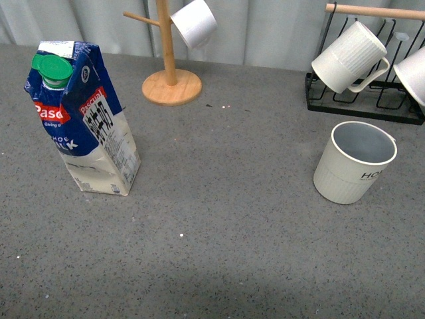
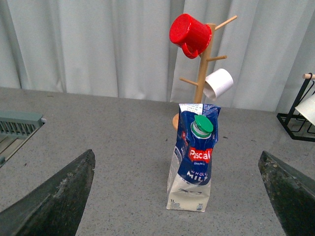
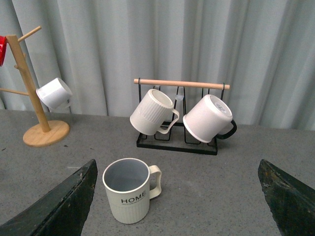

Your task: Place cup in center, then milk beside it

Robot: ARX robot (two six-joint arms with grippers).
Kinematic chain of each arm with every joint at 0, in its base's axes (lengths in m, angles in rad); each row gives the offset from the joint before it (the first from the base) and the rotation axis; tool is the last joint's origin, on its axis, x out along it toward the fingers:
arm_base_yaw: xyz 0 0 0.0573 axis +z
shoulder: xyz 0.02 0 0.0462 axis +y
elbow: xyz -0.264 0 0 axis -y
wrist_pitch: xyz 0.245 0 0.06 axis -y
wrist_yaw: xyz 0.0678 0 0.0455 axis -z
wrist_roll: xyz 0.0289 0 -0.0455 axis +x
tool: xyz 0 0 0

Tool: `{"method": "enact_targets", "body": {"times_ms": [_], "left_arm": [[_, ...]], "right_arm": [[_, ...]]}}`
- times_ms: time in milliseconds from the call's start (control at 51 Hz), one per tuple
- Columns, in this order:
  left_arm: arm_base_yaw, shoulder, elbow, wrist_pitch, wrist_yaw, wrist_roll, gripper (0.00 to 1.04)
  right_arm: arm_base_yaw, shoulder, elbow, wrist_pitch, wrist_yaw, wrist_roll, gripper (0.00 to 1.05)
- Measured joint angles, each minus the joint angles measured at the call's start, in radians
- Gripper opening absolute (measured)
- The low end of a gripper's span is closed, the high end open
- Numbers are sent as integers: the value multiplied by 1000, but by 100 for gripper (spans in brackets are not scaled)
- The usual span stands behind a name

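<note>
First step not yet begun: the cup stands right on the worktop, the milk left. The left end effector and right end effector gape wide, empty — next, the right one must reach and close on the cup.

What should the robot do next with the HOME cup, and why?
Probably move the right gripper in toward the cup, keeping its jaws open wide. The cup stands upright off to the right, not in the center. Nothing is held, and the milk on the left comes second.
</note>
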Motion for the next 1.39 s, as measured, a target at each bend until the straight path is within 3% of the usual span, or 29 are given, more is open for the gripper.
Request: {"method": "enact_targets", "body": {"times_ms": [176,216,275,333,608,902,1078,1392], "left_arm": [[0,0,0,0,0,0,98],[0,0,0,0,0,0,98],[0,0,0,0,0,0,98],[0,0,0,0,0,0,98],[0,0,0,0,0,0,98],[0,0,0,0,0,0,98],[0,0,0,0,0,0,98],[0,0,0,0,0,0,98]], "right_arm": [[0,0,0,0,0,0,95],[13,8,3,-15,45,-20,95],[56,69,22,-47,212,-84,95],[58,150,28,-12,254,-117,95],[-9,853,195,405,113,-109,95],[23,1491,574,318,78,84,95],[58,1657,732,193,50,185,95],[122,1824,815,116,127,332,95]]}}
